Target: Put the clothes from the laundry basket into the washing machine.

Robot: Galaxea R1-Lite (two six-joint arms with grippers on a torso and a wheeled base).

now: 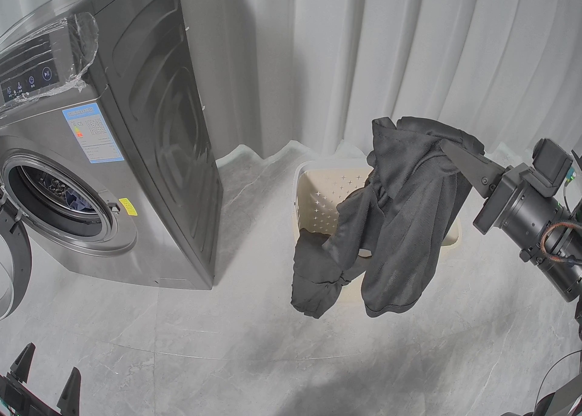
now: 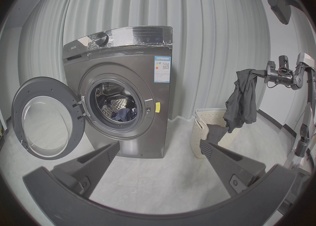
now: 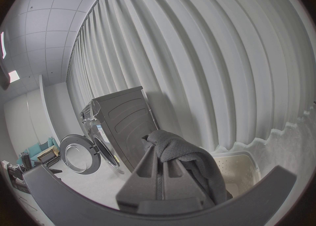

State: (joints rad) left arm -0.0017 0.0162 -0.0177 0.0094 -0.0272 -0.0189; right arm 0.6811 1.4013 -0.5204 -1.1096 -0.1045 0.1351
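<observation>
Washing machine (image 2: 131, 95), door (image 2: 46, 118) open, dark garment (image 2: 243, 101) hanging over laundry basket (image 2: 204, 127), left jaws spread

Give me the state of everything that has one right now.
Washing machine door: swung open.
Drum: holds a dark blue cloth.
Laundry basket: upright.
Dark garment: lifted, hanging over the basket.
Right gripper: shut on the garment.
Left gripper: open, empty.

Dark grey garment (image 1: 400, 217), cream star-perforated laundry basket (image 1: 321, 199), silver-grey washing machine (image 1: 151, 132); white pleated curtain (image 1: 364, 41)
</observation>
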